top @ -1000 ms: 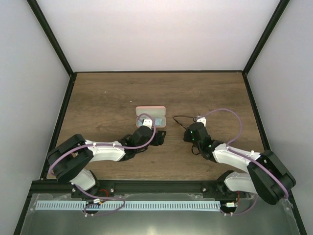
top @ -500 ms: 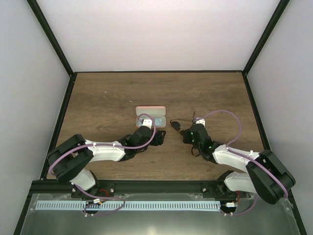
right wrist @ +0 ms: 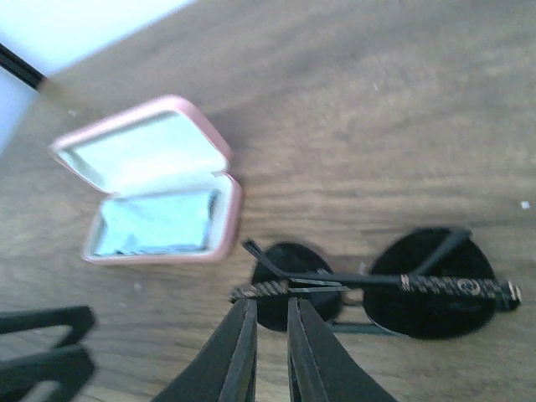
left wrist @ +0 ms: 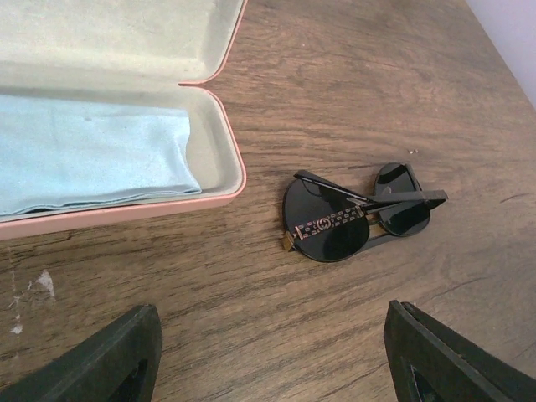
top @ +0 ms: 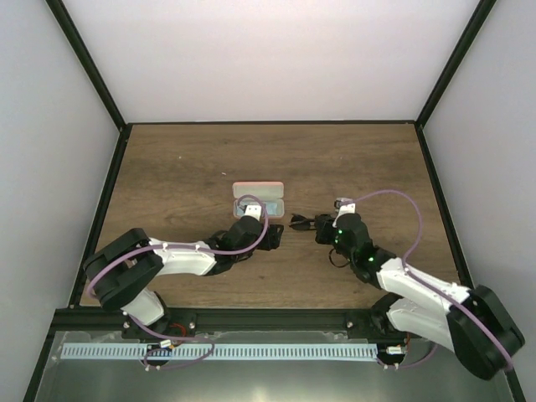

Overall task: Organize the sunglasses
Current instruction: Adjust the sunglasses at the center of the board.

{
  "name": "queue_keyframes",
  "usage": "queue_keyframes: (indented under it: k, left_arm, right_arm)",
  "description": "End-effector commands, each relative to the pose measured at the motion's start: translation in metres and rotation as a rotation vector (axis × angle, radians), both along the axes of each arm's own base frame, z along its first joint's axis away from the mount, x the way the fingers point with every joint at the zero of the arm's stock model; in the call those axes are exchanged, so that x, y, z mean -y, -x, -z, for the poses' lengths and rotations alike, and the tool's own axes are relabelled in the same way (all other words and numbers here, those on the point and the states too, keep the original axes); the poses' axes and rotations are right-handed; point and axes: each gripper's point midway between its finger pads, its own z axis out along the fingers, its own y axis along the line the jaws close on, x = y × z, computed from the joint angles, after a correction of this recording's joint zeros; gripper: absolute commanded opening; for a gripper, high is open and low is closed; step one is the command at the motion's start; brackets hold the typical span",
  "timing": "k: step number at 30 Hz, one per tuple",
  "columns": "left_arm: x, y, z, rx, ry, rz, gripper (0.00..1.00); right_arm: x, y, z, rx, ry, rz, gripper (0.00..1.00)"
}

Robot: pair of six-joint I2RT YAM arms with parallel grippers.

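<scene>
The sunglasses (top: 300, 223) lie folded on the wooden table, dark lenses up, just right of the open pink case (top: 258, 198). In the left wrist view the sunglasses (left wrist: 352, 218) lie beyond my left gripper (left wrist: 276, 360), which is wide open and empty, low over the table. In the right wrist view my right gripper (right wrist: 270, 303) has its fingers nearly together with only wood between them, and its tips sit at the near edge of the sunglasses (right wrist: 377, 285), by the left lens. From above, the right gripper (top: 321, 228) is at the right of the glasses and the left gripper (top: 276, 234) at their left.
The case (left wrist: 226, 159) lies open with a light blue cloth (left wrist: 92, 151) in its lower half; it also shows in the right wrist view (right wrist: 159, 180). Black frame rails edge the table. My left gripper's fingers (right wrist: 42, 347) show at the bottom left of the right wrist view.
The sunglasses have shifted nearer and a little left, from behind the right gripper to between the two grippers, and now lie folded. The right arm has swung outward to the right. The left arm barely moved.
</scene>
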Motion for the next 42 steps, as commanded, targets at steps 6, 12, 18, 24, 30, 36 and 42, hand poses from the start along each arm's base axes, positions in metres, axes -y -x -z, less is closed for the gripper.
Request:
queue_keyframes:
  k: [6, 12, 18, 24, 30, 36, 42]
  left_arm:
    - [0.011, -0.002, 0.002, 0.004, -0.007, 0.027, 0.75]
    - [0.004, 0.001, 0.001, 0.006, -0.015, 0.016, 0.75]
    - [-0.007, 0.002, -0.001, 0.021, -0.032, -0.009, 0.75]
    - [-0.014, 0.002, -0.001, 0.030, -0.057, -0.019, 0.75]
    - [-0.014, 0.002, 0.002, 0.025, -0.067, -0.016, 0.75]
    - [-0.009, 0.005, 0.004, 0.012, -0.053, 0.006, 0.76]
    - [-0.008, 0.006, 0.009, 0.002, -0.055, 0.009, 0.76]
  right_arm:
    - [0.008, -0.001, -0.014, 0.041, 0.025, 0.017, 0.20]
    - [-0.001, -0.012, 0.003, 0.007, 0.030, 0.013, 0.24]
    - [-0.008, -0.031, 0.010, -0.002, 0.073, 0.026, 0.23]
    - [-0.003, -0.046, 0.019, -0.013, 0.140, 0.074, 0.23]
    - [-0.002, -0.052, 0.032, -0.046, 0.158, 0.065, 0.23]
    - [-0.005, -0.043, 0.043, -0.077, 0.134, 0.035, 0.23]
    - [0.001, -0.036, 0.032, -0.054, 0.123, 0.044, 0.23]
